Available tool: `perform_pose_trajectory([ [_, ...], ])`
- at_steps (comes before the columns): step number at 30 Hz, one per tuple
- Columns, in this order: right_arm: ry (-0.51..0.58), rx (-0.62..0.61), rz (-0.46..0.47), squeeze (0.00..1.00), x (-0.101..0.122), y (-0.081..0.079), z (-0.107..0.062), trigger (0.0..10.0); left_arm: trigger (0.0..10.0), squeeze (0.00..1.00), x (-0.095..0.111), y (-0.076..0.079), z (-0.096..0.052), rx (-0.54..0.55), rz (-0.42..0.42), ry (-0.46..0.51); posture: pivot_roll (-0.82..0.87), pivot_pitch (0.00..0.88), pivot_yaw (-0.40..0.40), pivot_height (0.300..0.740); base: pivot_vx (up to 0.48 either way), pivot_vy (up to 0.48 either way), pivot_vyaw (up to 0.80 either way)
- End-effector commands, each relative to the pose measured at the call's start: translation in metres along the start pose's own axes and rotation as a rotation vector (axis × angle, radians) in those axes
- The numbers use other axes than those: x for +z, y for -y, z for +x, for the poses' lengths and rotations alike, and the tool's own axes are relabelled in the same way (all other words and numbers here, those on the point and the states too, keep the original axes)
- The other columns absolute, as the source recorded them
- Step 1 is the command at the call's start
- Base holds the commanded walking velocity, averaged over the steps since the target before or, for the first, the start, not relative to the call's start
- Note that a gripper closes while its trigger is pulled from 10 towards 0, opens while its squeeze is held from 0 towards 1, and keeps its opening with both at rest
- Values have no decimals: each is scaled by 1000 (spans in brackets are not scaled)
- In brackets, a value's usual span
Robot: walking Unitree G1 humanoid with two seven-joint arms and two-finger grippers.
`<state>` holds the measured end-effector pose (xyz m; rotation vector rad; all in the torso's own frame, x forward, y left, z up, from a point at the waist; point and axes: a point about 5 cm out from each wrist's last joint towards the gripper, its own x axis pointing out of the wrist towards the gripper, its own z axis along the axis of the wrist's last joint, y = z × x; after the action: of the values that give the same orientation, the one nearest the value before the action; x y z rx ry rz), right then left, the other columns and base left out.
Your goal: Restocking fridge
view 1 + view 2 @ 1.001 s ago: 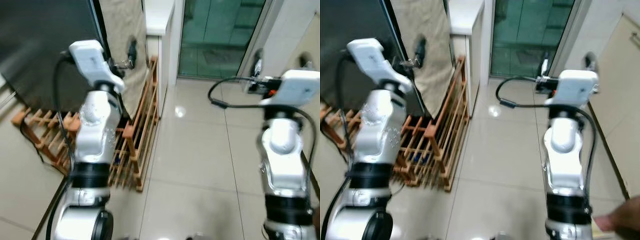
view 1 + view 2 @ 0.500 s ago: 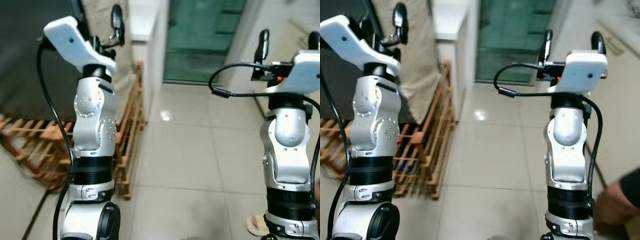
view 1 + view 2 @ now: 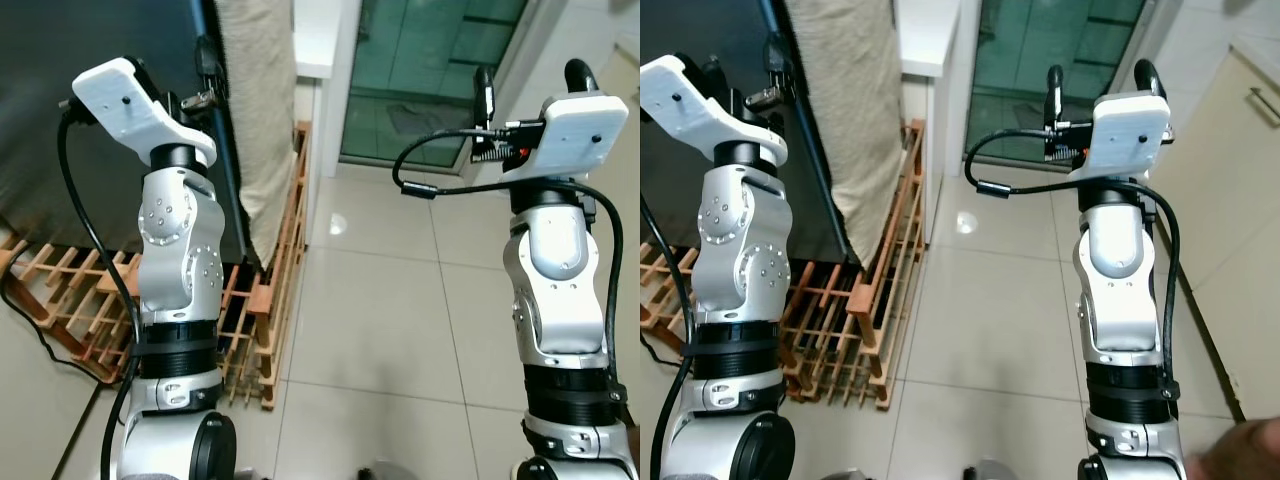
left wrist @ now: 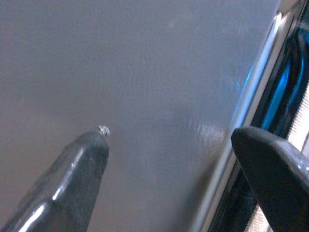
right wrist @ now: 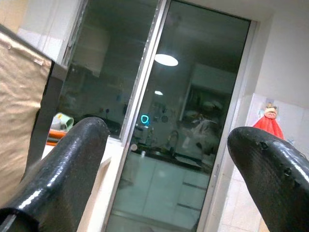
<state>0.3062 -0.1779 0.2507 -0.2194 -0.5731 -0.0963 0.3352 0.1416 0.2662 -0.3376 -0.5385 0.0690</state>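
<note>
fridge door (image 3: pixel 90 110): dark, shut
my left gripper (image 4: pixel 169 159): at fridge door's edge, fingers spread, empty
my right gripper (image 5: pixel 166 159): raised away from fridge door, fingers spread, empty

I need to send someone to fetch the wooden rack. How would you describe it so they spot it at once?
Look at the tall dark fridge on the robot's left, with a beige cloth hanging at its edge. The wooden rack stands on the pale tiled floor at its foot. It is the slatted, reddish-brown lattice among smooth flat surfaces.
</note>
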Motion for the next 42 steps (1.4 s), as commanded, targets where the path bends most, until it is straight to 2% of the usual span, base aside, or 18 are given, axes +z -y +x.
perform_pose_trajectory([
  [1,2,-2,8,318,1,2,0,10000,10000,0,1,3,0,-12,29,4,-115,0,-70,740,0,0,0],
  [6,-13,-9,20,322,-1,3,-1,10000,10000,0,0,5,1,-36,44,-7,-115,0,-70,740,0,0,0],
  [8,-94,-57,99,322,-13,6,-5,10000,10000,0,-5,12,0,-111,89,-50,-110,0,-63,740,0,0,0],
  [9,-94,-57,99,322,-13,6,-5,10000,10000,0,-5,12,0,-111,89,-50,-110,0,-63,740,0,0,0],
  [13,-218,-95,170,318,-34,10,-14,10000,10000,0,-21,27,-7,-236,95,-171,-109,0,-61,740,0,0,0],
  [17,-291,-115,157,322,-48,17,-24,10000,10000,0,-32,42,-20,-357,59,-265,-111,0,-59,740,0,0,0],
  [21,-326,-121,150,322,-53,20,-29,10000,10000,0,-39,48,-27,-392,43,-318,-114,0,-60,740,0,0,0],
  [26,-350,-110,128,325,-56,22,-33,10000,10000,0,-51,58,-32,-386,32,-379,-136,0,-59,740,0,0,0],
  [35,-367,-62,91,322,-55,19,-38,10000,10000,0,-58,58,-22,-318,28,-407,-189,0,-74,740,0,0,0],
  [37,-371,-71,71,318,-55,25,-41,10000,10000,0,-61,57,-19,-298,31,-415,-206,3,-60,740,0,0,0],
  [42,-375,-90,67,322,-55,28,-45,10000,10000,0,-60,56,-17,-281,30,-413,-215,0,-36,740,0,0,0],
])
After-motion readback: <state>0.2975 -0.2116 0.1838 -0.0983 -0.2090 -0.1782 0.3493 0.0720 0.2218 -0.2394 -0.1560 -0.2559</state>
